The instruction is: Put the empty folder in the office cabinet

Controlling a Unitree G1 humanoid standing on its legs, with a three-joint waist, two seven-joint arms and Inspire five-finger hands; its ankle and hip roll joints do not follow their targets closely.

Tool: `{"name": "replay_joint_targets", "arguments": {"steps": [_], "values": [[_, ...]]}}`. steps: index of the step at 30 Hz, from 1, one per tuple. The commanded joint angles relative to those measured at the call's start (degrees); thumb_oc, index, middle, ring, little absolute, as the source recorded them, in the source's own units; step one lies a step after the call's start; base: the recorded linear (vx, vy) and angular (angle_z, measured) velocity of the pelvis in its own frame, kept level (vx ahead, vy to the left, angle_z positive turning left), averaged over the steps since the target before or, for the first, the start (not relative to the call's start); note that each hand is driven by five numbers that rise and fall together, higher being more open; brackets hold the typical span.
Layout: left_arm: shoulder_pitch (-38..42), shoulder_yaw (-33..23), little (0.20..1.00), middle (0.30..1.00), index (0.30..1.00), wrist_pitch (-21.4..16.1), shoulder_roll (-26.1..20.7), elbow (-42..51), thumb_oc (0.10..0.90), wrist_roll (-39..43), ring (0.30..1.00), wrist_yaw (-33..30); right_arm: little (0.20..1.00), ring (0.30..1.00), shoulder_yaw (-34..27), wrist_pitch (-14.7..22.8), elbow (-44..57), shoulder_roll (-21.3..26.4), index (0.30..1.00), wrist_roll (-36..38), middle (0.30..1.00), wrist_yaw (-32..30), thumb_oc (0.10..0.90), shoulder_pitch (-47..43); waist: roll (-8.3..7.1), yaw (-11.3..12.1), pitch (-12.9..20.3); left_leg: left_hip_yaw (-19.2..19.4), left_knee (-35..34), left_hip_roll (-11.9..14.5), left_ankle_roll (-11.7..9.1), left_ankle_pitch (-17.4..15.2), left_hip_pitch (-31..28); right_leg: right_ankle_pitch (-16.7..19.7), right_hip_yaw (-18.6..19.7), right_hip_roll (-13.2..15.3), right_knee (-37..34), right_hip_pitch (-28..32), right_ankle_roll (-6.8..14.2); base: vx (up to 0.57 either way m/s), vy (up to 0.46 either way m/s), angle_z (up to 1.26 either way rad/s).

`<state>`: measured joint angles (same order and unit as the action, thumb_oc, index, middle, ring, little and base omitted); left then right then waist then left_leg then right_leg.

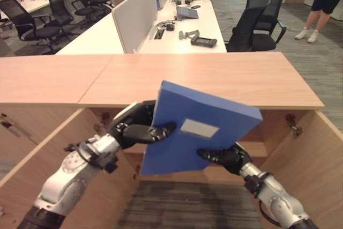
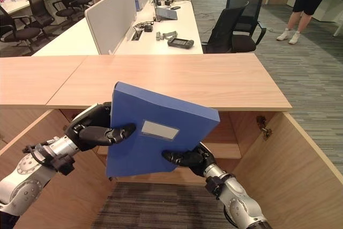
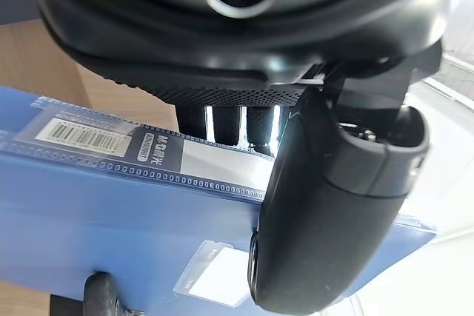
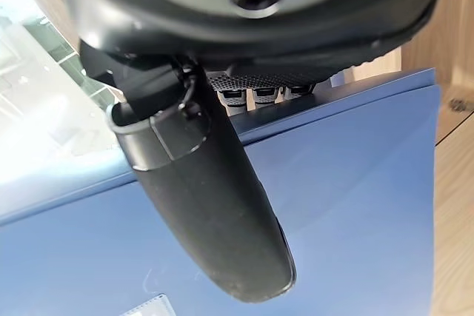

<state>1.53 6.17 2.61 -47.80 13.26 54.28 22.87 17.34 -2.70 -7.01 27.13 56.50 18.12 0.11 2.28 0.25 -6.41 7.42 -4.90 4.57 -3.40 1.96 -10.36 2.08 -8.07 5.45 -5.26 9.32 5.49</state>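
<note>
A blue box folder (image 1: 198, 127) with a pale label hangs tilted in front of the open wooden cabinet (image 1: 214, 79), just below its top. My left hand (image 1: 136, 128) grips the folder's left edge, thumb across the front face (image 3: 326, 205). My right hand (image 1: 228, 157) rests open against the lower right corner, its thumb (image 4: 215, 212) lying on the blue cover (image 4: 348, 205). Only my left hand is shut on the folder. The cabinet's inside shelf (image 2: 228, 151) shows behind the folder.
The cabinet doors stand open on both sides (image 1: 316, 159) (image 1: 48, 148). Behind the cabinet run white desks (image 1: 182, 30) with dividers, a phone and black office chairs (image 1: 257, 20). A person's legs (image 1: 319, 9) stand at the far right on the grey carpet.
</note>
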Motion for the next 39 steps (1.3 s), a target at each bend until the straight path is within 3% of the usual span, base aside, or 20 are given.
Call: {"name": "replay_joint_targets", "arguments": {"steps": [1,12,25,26,27,31,39], "values": [[6.78,1.14,0.3,0.3,0.3,-3.27,4.35,2.27,0.4,4.72,0.3,3.87,0.3,0.3,-1.36,8.68,14.6,-6.79,0.3,9.62,0.3,5.29,0.4,-10.7,-0.75,-0.58,2.64,-0.78,0.02,-0.75,-0.64,-5.09,-3.27,-5.26,1.12,0.47,2.67,1.65,2.08,0.0,0.0,0.0],[6.41,-0.58,0.3,0.3,0.3,-5.02,10.01,0.96,0.4,4.06,0.3,2.18,0.3,0.3,-0.51,8.9,16.59,-8.91,0.3,11.24,0.3,5.85,0.4,-11.34,-0.84,-0.73,2.75,-0.73,0.04,-0.71,-0.66,-5.21,-3.3,-5.23,1.21,0.34,2.55,1.54,1.89,0.0,0.0,0.0],[5.28,-1.8,0.3,0.3,0.3,-6.1,12.33,0.09,0.4,2.04,0.3,1.62,0.3,0.3,1.58,6.53,15.53,-7.25,0.3,9.24,0.3,6.85,0.4,-10.52,-1.09,-0.59,2.65,-0.7,0.0,-0.68,-0.74,-5.16,-3.07,-5.28,1.2,0.31,2.56,1.31,1.8,0.0,0.0,0.0],[5.12,-1.93,0.509,0.509,0.509,-6.46,12.27,-0.02,0.54,1.24,0.509,1.32,0.3,0.3,1.69,6.14,15.34,-6.77,0.3,8.61,0.3,7.02,0.4,-10.38,-1.11,-0.55,2.66,-0.71,0.02,-0.69,-0.74,-5.17,-3.07,-5.28,1.16,0.3,2.57,1.32,1.79,0.0,0.0,0.0],[5.1,-1.93,0.9,0.9,0.9,-6.47,12.29,-0.02,0.8,1.22,0.9,1.31,0.3,0.3,1.7,6.14,15.34,-6.76,0.3,8.6,0.3,7.03,0.4,-10.38,-1.1,-0.56,2.67,-0.72,0.02,-0.69,-0.74,-5.17,-3.07,-5.28,1.16,0.3,2.57,1.32,1.79,0.0,0.0,0.0],[3.15,-4.79,0.9,0.9,0.9,-8.26,11.52,-2.31,0.8,-6.25,0.9,0.25,0.3,0.3,2.59,2.23,11.8,-2.06,0.3,1.62,0.3,8.8,0.4,-8.41,-1.43,-0.18,2.55,-0.88,0.0,-0.64,-0.91,-5.08,-2.82,-5.29,0.87,0.34,2.55,1.32,1.74,0.0,0.0,0.0],[-3.54,-10.21,0.9,0.9,0.9,-9.83,13.23,-8.24,0.8,-17.35,0.9,0.18,0.3,0.3,-1.07,-0.38,3.18,1.37,0.3,-9.4,0.3,9.68,0.4,-2.22,-1.72,0.34,2.13,-1.26,0.04,-0.63,-1.01,-4.96,-2.43,-5.28,0.32,0.42,2.43,1.27,1.79,0.0,0.0,0.0]]}}
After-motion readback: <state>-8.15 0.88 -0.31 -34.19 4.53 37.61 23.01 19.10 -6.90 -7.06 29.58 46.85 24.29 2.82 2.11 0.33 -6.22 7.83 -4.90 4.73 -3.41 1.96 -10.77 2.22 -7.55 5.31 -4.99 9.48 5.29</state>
